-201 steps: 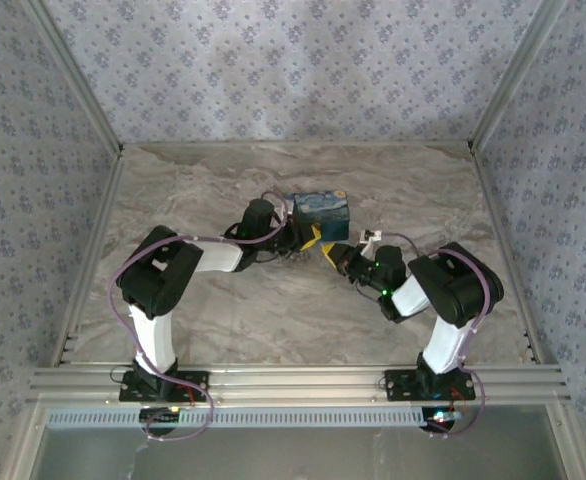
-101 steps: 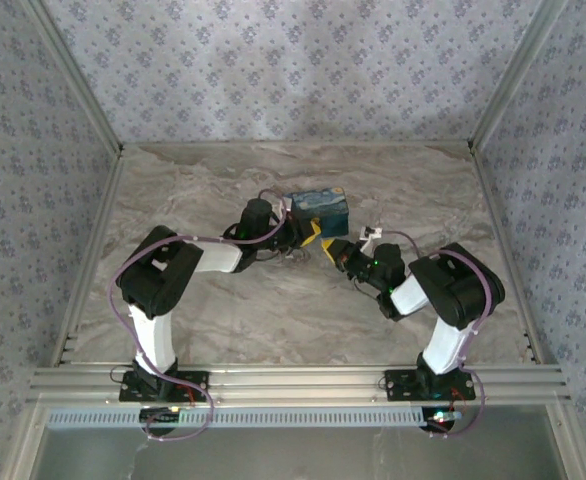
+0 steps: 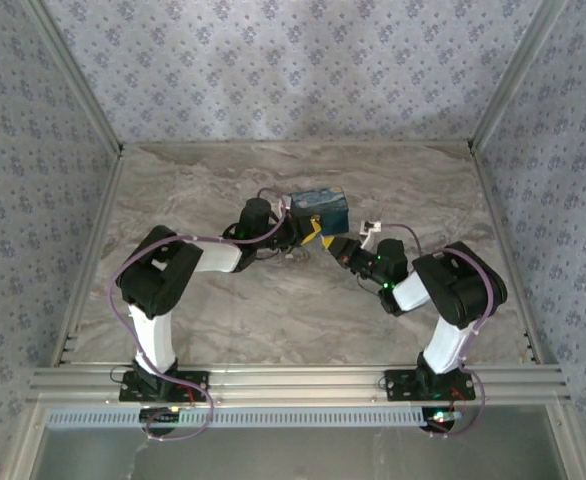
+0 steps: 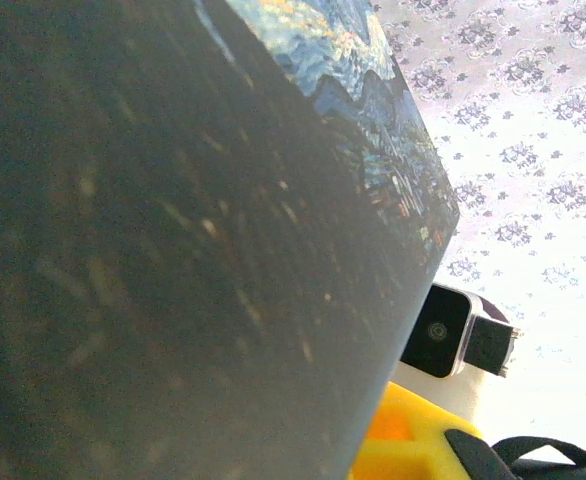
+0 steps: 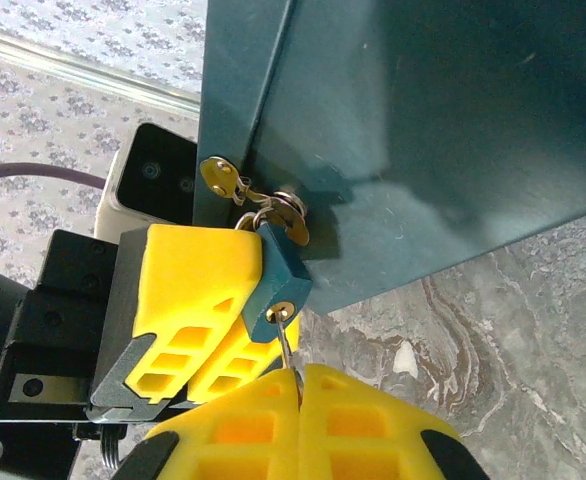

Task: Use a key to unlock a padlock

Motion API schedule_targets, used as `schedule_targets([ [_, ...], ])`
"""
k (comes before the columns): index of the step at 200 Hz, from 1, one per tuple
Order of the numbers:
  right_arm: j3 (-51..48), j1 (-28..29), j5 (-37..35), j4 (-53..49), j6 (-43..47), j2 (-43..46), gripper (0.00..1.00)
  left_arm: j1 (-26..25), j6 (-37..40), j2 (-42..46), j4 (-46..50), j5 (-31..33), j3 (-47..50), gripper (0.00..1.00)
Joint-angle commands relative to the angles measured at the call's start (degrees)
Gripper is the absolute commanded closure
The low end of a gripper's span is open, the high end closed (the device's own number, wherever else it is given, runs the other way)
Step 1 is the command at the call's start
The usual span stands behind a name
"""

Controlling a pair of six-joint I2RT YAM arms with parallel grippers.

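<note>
We are at the turning step: the key [image 5: 287, 350] already sits in the keyhole at the bottom of the blue padlock [image 5: 278, 280], which hangs from the hasp on the dark box [image 5: 423, 120], above the marble table [image 5: 493, 350]. The shackle still looks closed, so we judge the lock not yet open. Next we need a twist of the wrist about the key's axis, keeping it straight so it does not bend or slip out. The right gripper [image 5: 298, 385] has its 2 yellow fingers pressed together on the key's head. The left gripper [image 5: 248, 322] is nearly closed too, and seems to pinch the padlock's side to steady it
</note>
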State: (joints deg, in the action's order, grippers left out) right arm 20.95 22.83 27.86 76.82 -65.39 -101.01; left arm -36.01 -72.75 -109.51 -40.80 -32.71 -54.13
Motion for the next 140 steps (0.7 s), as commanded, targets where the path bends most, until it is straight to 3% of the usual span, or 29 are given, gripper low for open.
schedule_targets([
  [1,3.5,-1.0,3.0,3.0,-3.2,-2.0,1.00,-1.9,-0.3,0.3,-2.6,-6.5,0.0,1.00],
  [88,4.9,-2.3,2.5,3.0,-20.4,-2.1,1.00,-1.8,-0.9,0.0,-4.6,-6.8,0.4,1.00],
  [140,6.0,-4.9,5.3,2.9,-19.6,-3.2,1.00,-1.9,-1.2,0.0,-5.2,-7.0,0.7,1.00],
])
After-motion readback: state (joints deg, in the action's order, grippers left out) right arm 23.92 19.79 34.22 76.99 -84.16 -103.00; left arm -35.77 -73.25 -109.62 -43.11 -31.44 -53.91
